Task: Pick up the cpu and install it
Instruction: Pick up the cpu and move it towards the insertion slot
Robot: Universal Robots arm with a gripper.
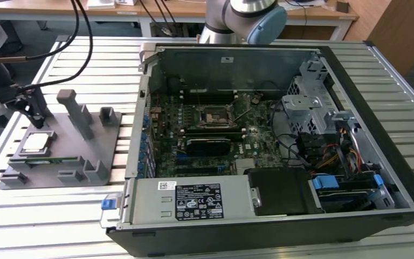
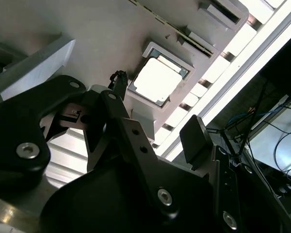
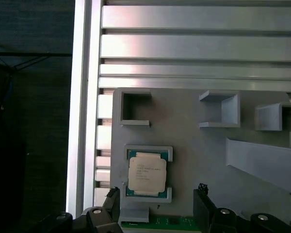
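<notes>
At the exterior view's left, the cpu (image 1: 36, 142) is being cradled in a grey fixture (image 1: 67, 147), with the pincer (image 1: 36, 114) just above it being partly cut off. In the second wrist view, its fingers (image 2: 123, 116) are being held spread and empty. In the first wrist view, the same is being shown.

No print here can be read; a black-and-white label (image 1: 198, 200) sits on the grey box (image 1: 153, 208) along the computer case's (image 1: 379, 70) edge nearest the exterior view, its lettering too small; faint lines cross the cpu (image 3: 146, 174) top, in a pocket at the grey holder's (image 3: 194, 155) edge, equally unreadable.
</notes>
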